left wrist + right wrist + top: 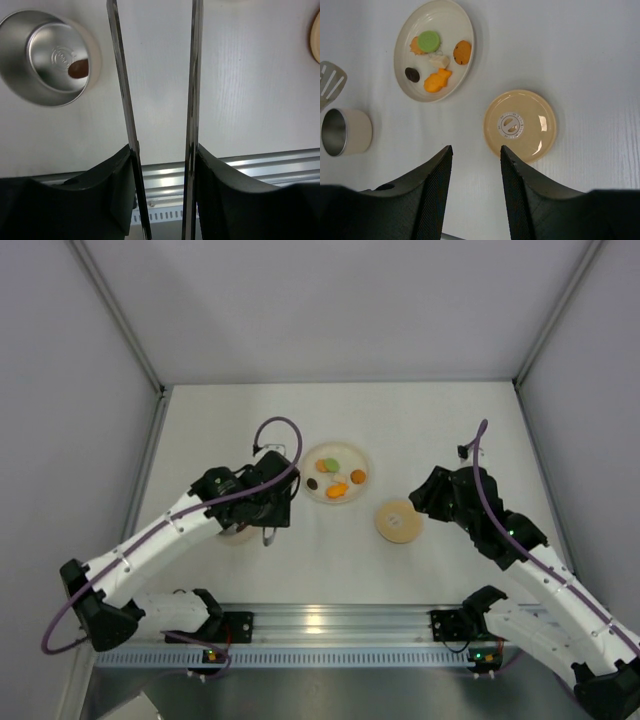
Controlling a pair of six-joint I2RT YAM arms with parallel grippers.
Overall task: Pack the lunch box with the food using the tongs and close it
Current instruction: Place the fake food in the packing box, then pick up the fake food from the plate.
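Open table (485,65) lies between plate (445,20) and lid (520,125); lunch box (355,131) stands aside.

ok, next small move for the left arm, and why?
Probably carry the tongs in the left claw over the plate: only one brown piece lies in the lunch box; the other food sits on the plate.

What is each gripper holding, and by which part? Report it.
Left gripper holds the tongs, fingers pressing the outsides of both arms; the joined end is in view. Right gripper holds nothing.
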